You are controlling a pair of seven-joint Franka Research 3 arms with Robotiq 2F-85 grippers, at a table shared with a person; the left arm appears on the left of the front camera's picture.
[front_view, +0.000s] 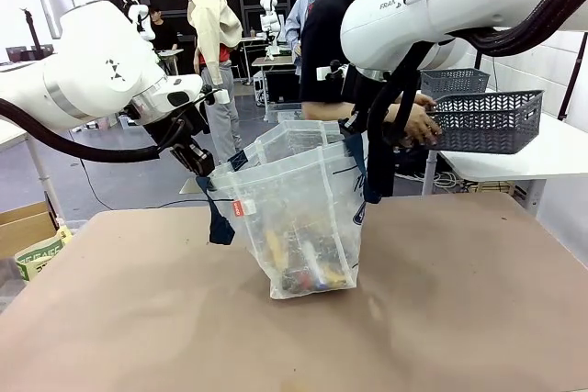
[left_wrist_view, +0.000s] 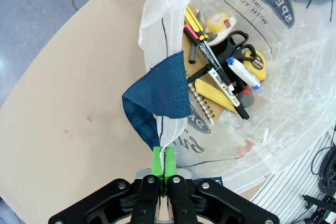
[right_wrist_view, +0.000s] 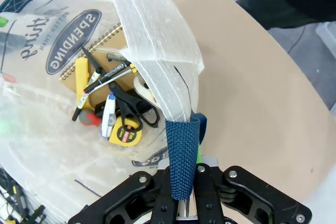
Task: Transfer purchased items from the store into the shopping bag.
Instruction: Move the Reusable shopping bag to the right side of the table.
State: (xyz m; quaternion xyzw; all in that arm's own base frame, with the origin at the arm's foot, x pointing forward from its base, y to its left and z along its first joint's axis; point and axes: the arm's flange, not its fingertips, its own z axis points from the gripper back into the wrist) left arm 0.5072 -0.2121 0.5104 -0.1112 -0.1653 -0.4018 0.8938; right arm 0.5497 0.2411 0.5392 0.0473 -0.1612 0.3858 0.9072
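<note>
Left wrist view | left end effector (left_wrist_view: 164,155) pinches shopping bag (left_wrist_view: 286,145) | right end effector (right_wrist_view: 189,162) pinches handle (right_wrist_view: 181,148)

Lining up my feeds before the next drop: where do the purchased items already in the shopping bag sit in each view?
Front view: purchased items heaped at the bottom of the shopping bag, picture centre.
Left wrist view: upper right of centre, inside the bag.
Right wrist view: left of centre, inside the bag.
Shared landmark: the bag's navy handles.
</note>
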